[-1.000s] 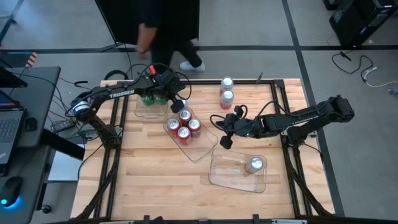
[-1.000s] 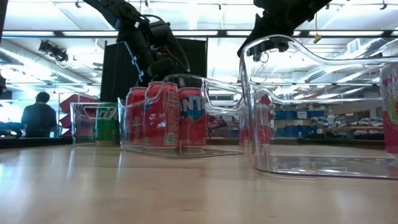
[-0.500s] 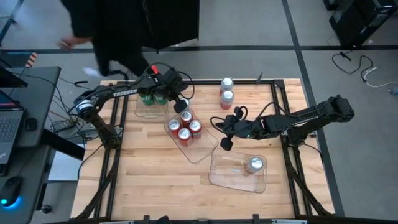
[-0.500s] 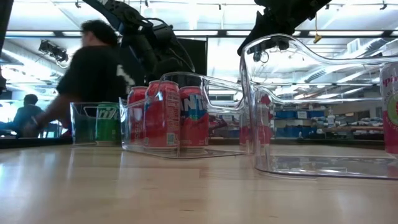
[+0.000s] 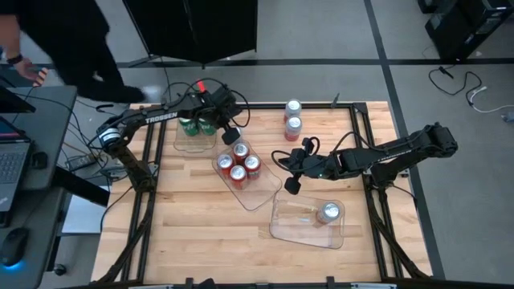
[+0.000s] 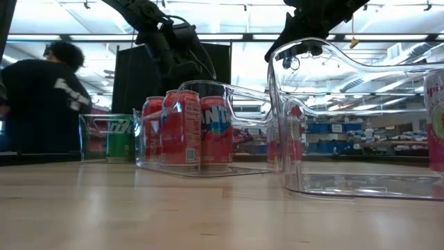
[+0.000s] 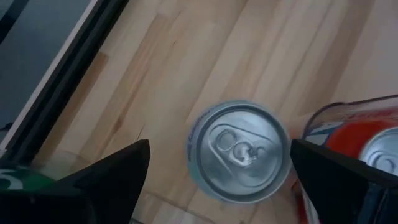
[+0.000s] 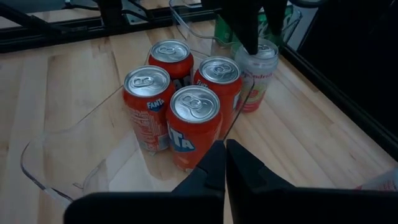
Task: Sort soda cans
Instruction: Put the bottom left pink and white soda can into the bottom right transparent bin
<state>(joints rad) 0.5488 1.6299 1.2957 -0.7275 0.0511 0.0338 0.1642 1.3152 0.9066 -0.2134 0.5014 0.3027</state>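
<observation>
**Left gripper over a silver can, ready to come down**

Nearest the front of the counter (image 5: 193, 233) is a clear tray (image 5: 307, 218) with one silver can (image 5: 328, 212) in it; just behind it the right gripper (image 5: 291, 171) waits, its two fingers pressed together and holding nothing; beside it stands the middle tray (image 5: 250, 191) with four red cans (image 8: 180, 93) packed close. Farther back the left gripper (image 7: 217, 171) hangs over a silver-grey can (image 7: 239, 151) that stands on the bare wood, between the red cans' tray and the far tray (image 5: 191, 141) with green cans (image 5: 190, 125); its fingers (image 7: 99, 177) are wide apart, one on each side of the can, and not touching it. At the far edge two more cans (image 5: 292, 117) stand alone.

The step looks like picking up this silver can. To do it well, the gripper should go straight down with the can in the middle, so neither finger hits the red tray's wall, which is just beside the can; then squeeze softly, low enough on the can that it does not tip; lift it up high over the tray walls before carrying it to the front tray.
</observation>
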